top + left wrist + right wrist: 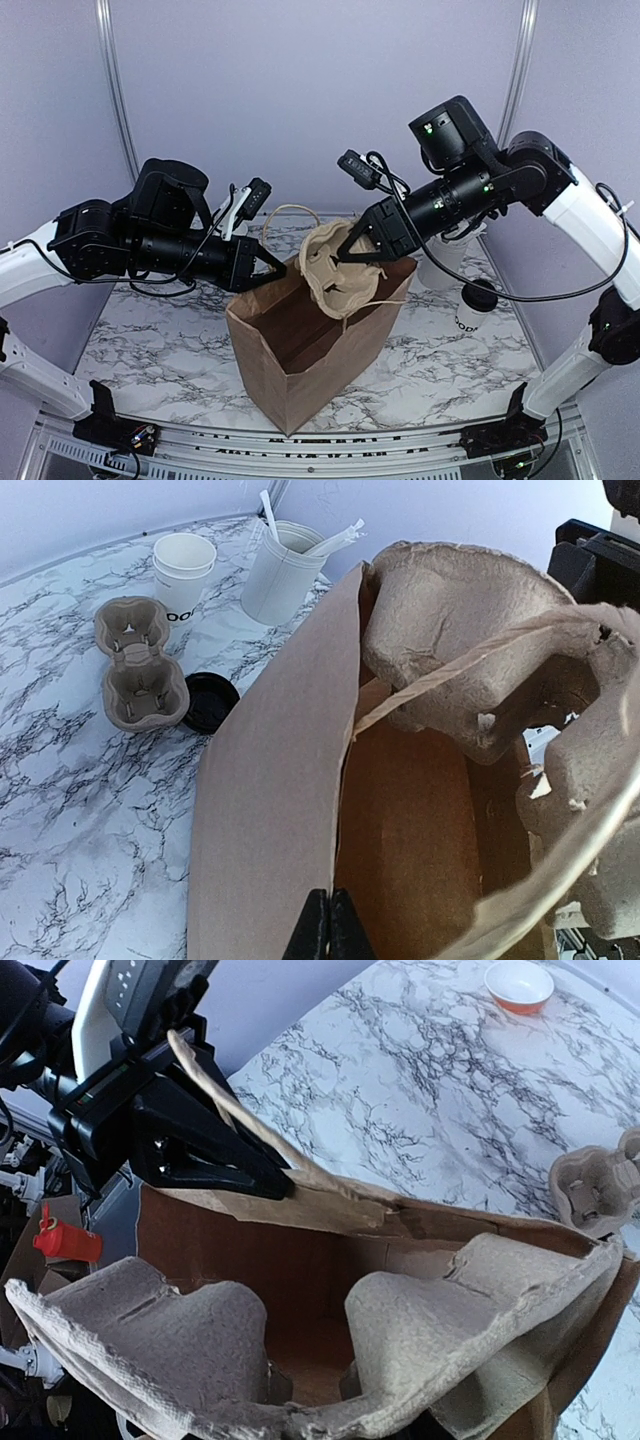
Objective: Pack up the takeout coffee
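Though unpacked, coffee cup (467, 317) upright, axis vert

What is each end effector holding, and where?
Left end effector: paper bag, by its rim. Right end effector: pulp cup carrier, by its edge.

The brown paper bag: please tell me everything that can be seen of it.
The brown paper bag looks like plain kraft paper, with a twisted paper handle looping up at its back. It stands upright on the marbled table with its mouth open and creases at the corners. The left gripper pinches its left rim, shut on the paper. A moulded pulp cup carrier, held by the right gripper, sits tilted in the mouth, partly inside.
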